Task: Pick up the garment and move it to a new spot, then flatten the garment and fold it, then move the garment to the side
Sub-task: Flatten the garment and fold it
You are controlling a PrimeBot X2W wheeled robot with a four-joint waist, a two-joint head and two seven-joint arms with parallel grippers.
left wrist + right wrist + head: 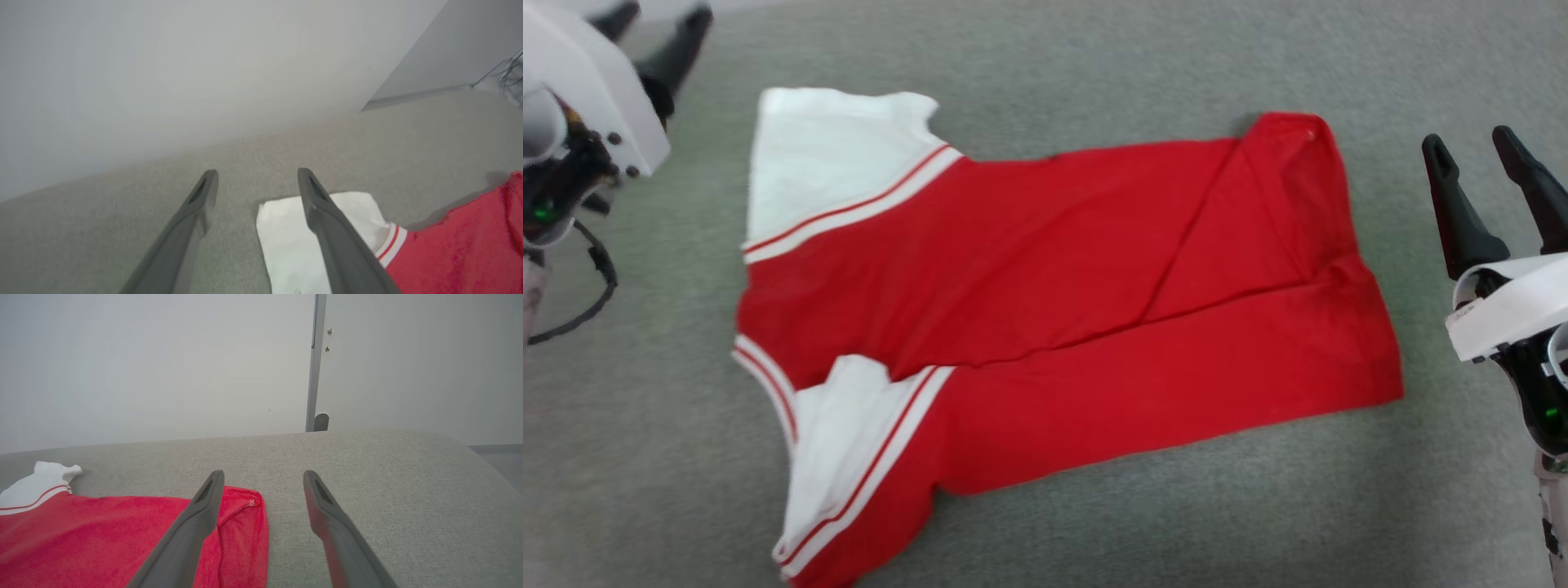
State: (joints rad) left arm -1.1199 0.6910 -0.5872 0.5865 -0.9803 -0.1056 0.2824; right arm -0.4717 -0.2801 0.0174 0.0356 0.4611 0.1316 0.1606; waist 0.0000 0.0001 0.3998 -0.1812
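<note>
The garment (1045,310) lies folded, lettering hidden — left gripper (662,15) and right gripper (1468,140) spread wide, empty.

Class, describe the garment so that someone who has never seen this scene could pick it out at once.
A grey fabric surface spreads before the robot. On it, between the left tool and the right tool, lies a T-shirt. It alone is bright red, with white sleeves edged in red-and-white stripes.

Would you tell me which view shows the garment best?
The head view: nearly the whole garment lies spread, both white sleeves visible. The left wrist view catches one white sleeve and some red; the right wrist view, a red corner and a sleeve.
</note>
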